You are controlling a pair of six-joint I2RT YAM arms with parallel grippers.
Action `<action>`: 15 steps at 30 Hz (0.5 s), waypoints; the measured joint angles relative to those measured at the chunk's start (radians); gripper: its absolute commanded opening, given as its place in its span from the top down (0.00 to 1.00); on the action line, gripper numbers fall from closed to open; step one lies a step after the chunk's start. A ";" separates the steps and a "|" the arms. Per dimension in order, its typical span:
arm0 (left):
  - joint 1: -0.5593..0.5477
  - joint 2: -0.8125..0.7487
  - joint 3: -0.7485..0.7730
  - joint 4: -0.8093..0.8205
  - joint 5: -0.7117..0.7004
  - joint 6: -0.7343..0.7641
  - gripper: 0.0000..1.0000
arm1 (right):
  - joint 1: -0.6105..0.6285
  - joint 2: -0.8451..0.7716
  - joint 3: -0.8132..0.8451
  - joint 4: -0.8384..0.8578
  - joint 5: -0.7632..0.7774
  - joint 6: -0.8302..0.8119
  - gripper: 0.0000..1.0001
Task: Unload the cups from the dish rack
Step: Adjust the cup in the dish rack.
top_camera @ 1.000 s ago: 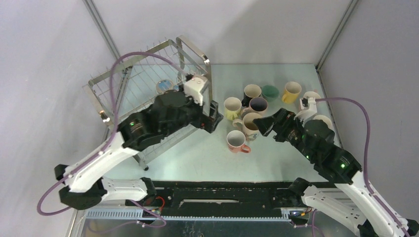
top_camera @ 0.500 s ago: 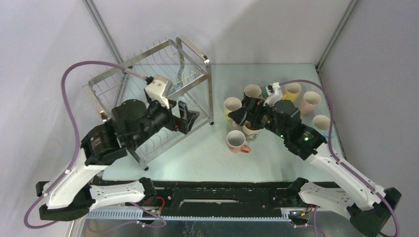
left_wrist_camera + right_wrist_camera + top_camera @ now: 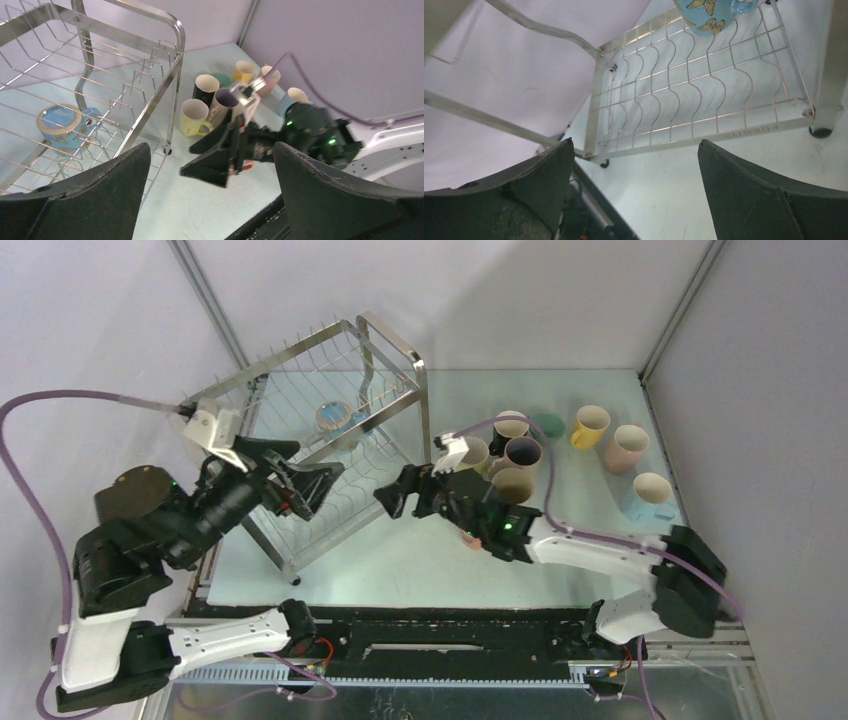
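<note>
While one light blue cup [image 3: 335, 418] printed with butterflies is resting on the lower wire shelf of the dish rack [image 3: 390, 350], the other cups are standing outside it on the pale green table [image 3: 400, 560]. A tight cluster of mugs [image 3: 522, 453] in cream, black and beige is sitting just right of the rack. A green mug [image 3: 546, 425], a yellow mug [image 3: 590, 427], a pink mug [image 3: 627, 447] and a pale blue mug [image 3: 650, 495] are standing farther right.

The left gripper [image 3: 315, 475] is hovering at the rack's near side, jaws spread wide and holding nothing. The right gripper [image 3: 395, 502] is hanging low beside the rack's right corner leg, jaws equally wide and empty (the two grippers are facing each other).

The rack is gleaming steel wire with thin prongs, and the mugs are shining, glossy and round.
</note>
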 measured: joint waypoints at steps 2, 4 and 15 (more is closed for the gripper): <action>0.000 -0.016 0.013 -0.008 0.000 0.000 0.00 | 0.018 0.084 0.007 0.083 0.034 -0.031 0.00; 0.000 -0.032 0.022 -0.020 0.000 0.001 0.00 | 0.039 0.172 0.030 0.157 0.073 -0.069 0.00; 0.000 -0.087 0.027 -0.050 0.013 0.008 0.00 | 0.076 0.609 0.359 0.438 0.212 -0.292 0.00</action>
